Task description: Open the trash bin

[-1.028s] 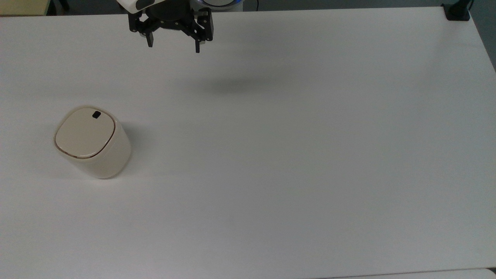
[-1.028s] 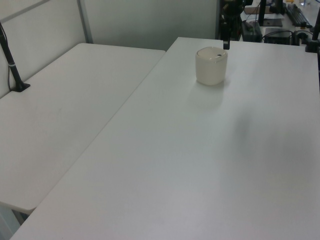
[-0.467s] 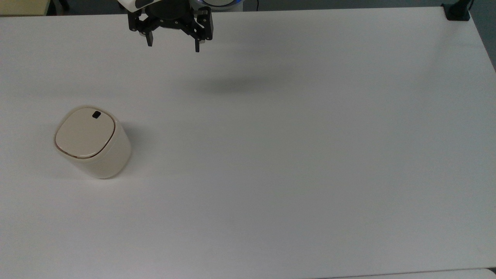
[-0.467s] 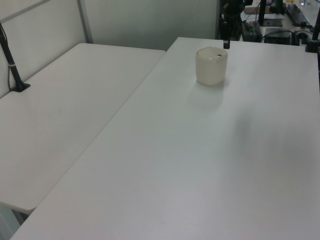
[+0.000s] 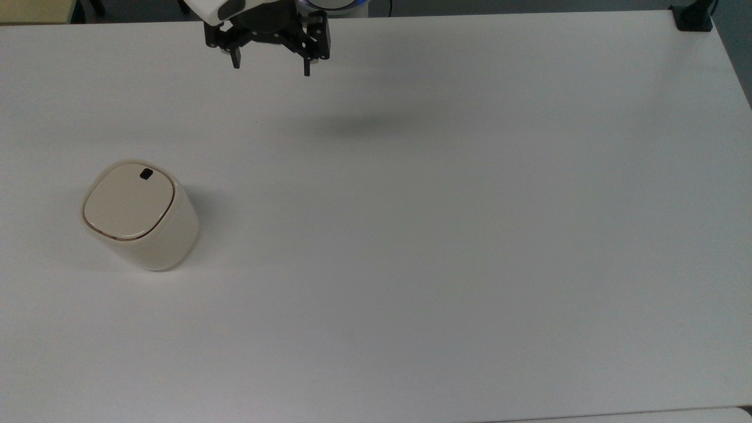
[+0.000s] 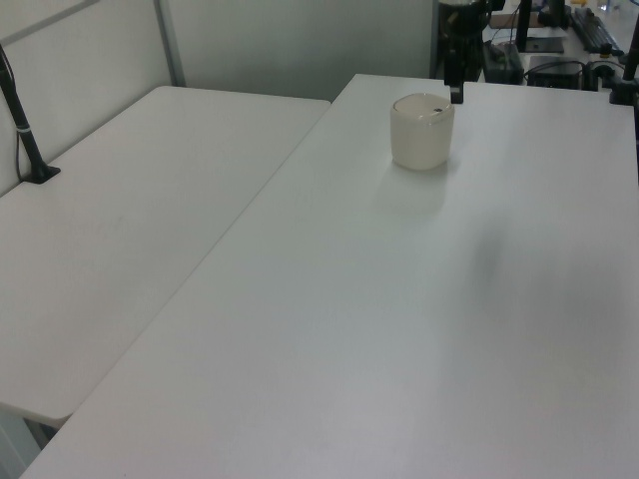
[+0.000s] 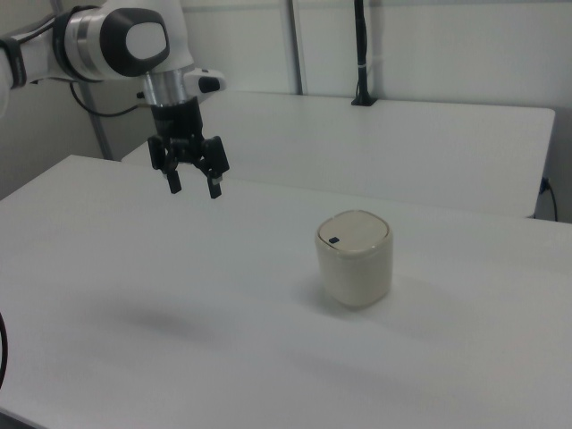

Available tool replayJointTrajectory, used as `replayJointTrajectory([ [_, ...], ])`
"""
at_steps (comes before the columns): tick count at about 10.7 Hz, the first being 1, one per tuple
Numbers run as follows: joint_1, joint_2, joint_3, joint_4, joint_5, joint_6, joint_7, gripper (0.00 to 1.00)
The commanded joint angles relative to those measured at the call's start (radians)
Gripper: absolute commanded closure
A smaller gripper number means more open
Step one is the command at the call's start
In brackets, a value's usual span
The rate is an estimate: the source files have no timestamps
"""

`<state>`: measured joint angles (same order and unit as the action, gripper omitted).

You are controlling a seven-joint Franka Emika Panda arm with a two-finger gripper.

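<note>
The bin (image 5: 139,215), cream-beige with rounded corners, stands upright on the white counter (image 5: 446,235) at the top view's left side. Its flat lid (image 5: 129,201) is closed and level, edged by a thin brown rim line. A small black latch (image 5: 145,173) sits on the lid at the edge farthest from the top view's bottom. Nothing touches the bin.

To the right of the bin in the top view, and nearer that picture's upper edge, hangs the pincer (image 5: 270,66). Its two black fingers (image 5: 235,59) point down and stand wide apart with nothing between them. It is raised above the counter and well apart from the bin. Its soft shadow (image 5: 364,124) lies on the counter further right of the bin.

In the right view the order reverses: the pincer (image 7: 192,185) hangs left of the bin (image 7: 354,258) and higher than its lid, fingers spread, below the white arm (image 7: 116,43). The latch (image 7: 333,239) faces the right view's left, toward the pincer.

In the left view the bin (image 6: 421,131) stands far up the counter (image 6: 399,329), and one dark finger (image 6: 454,78) hangs just beyond it, at its upper right. A second white counter (image 6: 130,220) adjoins to the bin's left in the left view, with a black post (image 6: 24,130) clamped at its far left edge.
</note>
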<state>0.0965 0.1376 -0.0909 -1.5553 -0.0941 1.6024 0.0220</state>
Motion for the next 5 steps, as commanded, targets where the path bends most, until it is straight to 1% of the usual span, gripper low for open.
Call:
replayJointTrajectory([
  [1,0.022,-0.024,0.011,-0.048,-0.042,-0.016,0.013,0.00],
  [5,0.017,-0.023,0.010,-0.037,-0.042,-0.010,0.012,0.00],
])
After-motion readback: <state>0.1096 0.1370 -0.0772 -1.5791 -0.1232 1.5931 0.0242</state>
